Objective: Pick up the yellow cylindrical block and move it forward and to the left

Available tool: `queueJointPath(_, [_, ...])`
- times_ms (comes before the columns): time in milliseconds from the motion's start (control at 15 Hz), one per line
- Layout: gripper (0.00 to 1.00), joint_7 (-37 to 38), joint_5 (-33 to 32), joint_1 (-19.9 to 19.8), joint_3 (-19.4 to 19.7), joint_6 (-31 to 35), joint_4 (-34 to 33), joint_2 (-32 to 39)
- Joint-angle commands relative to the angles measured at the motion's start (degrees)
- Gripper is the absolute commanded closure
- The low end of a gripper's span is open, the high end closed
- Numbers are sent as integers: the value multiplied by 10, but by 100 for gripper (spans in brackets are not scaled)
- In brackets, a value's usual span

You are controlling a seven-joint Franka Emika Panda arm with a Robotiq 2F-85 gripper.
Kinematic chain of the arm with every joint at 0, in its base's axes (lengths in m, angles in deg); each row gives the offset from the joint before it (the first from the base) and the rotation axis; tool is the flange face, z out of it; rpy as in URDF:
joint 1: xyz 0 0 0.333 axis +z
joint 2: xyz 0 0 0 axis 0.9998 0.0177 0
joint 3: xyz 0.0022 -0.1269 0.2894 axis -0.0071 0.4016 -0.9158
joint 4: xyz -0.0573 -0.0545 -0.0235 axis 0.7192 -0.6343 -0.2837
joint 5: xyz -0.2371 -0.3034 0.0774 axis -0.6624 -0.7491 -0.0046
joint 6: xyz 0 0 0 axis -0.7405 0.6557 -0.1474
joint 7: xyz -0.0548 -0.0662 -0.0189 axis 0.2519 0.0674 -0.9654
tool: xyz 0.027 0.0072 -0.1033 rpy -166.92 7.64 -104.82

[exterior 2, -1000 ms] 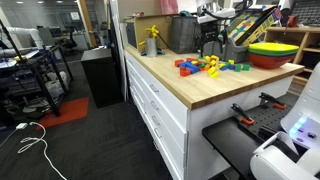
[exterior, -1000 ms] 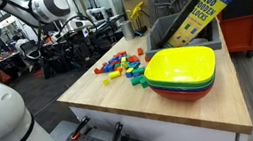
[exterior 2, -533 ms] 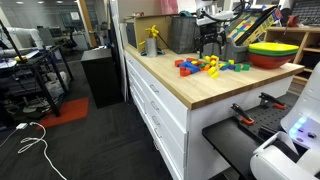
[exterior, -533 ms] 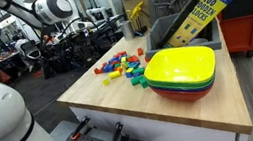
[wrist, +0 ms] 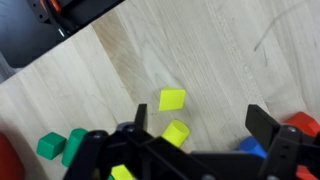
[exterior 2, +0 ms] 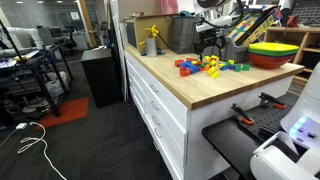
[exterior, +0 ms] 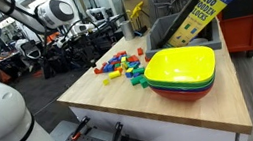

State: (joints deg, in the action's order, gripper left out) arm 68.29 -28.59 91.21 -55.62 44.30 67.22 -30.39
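Observation:
The yellow cylindrical block point(wrist: 176, 133) lies on its side on the wooden table point(wrist: 220, 60), just below a flat-sided yellow block point(wrist: 172, 99). My gripper point(wrist: 203, 130) is open and hangs above it. The cylinder sits between the jaws, nearer the left finger point(wrist: 140, 118). In both exterior views the gripper point(exterior: 87, 28) point(exterior 2: 210, 40) hovers well above the pile of coloured blocks point(exterior: 121, 67) point(exterior 2: 205, 67). I cannot pick the cylinder out of the pile there.
Green blocks point(wrist: 52, 145), a blue block point(wrist: 250, 150) and a red block point(wrist: 302, 125) lie around the cylinder. Stacked bowls, the top one yellow point(exterior: 182, 70) point(exterior 2: 272, 50), stand beside the pile. A block box point(exterior: 203, 8) and bins stand at the back. The table edge point(wrist: 70, 40) is close.
The arm has shifted slightly over the block pile. The blocks and bowls have not moved.

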Motion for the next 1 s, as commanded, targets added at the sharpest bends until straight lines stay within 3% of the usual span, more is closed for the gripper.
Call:
queueJointPath(0, [0,87,-25,10,3,113,39,24])
queueJointPath(400, [0,249,-41,0,30,287,126,23])
queueJointPath(667, [0,378,-145,-20,50,302,146,4])
queueJointPath(933, [0,436,-215,-37,56,301,129,13])
